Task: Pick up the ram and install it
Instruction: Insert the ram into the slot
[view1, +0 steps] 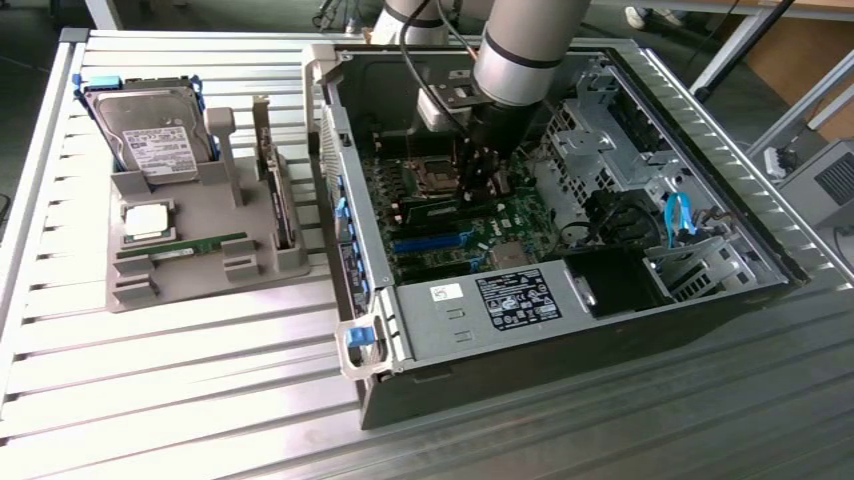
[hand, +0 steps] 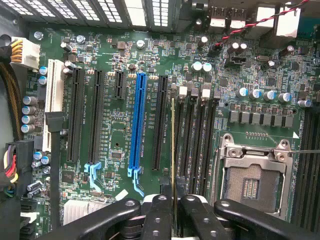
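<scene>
The ram (hand: 173, 145) shows edge-on in the wrist view as a thin green-gold strip running out from between my fingertips. My gripper (hand: 173, 200) is shut on it. The stick stands upright over the row of black memory slots (hand: 195, 145), in line with the slot nearest the blue expansion slot; whether it is seated I cannot tell. In the exterior view my gripper (view1: 478, 185) reaches down into the open computer case (view1: 400, 330), and the ram (view1: 427, 211) shows as a dark green bar just over the motherboard (view1: 514, 225).
An empty processor socket (hand: 250, 175) lies beside the memory slots, and the blue expansion slot (hand: 136, 125) is on their other side. On the exterior view's left a grey fixture (view1: 174, 285) holds a hard drive (view1: 154, 130), a silver processor (view1: 147, 222) and another green stick (view1: 180, 247).
</scene>
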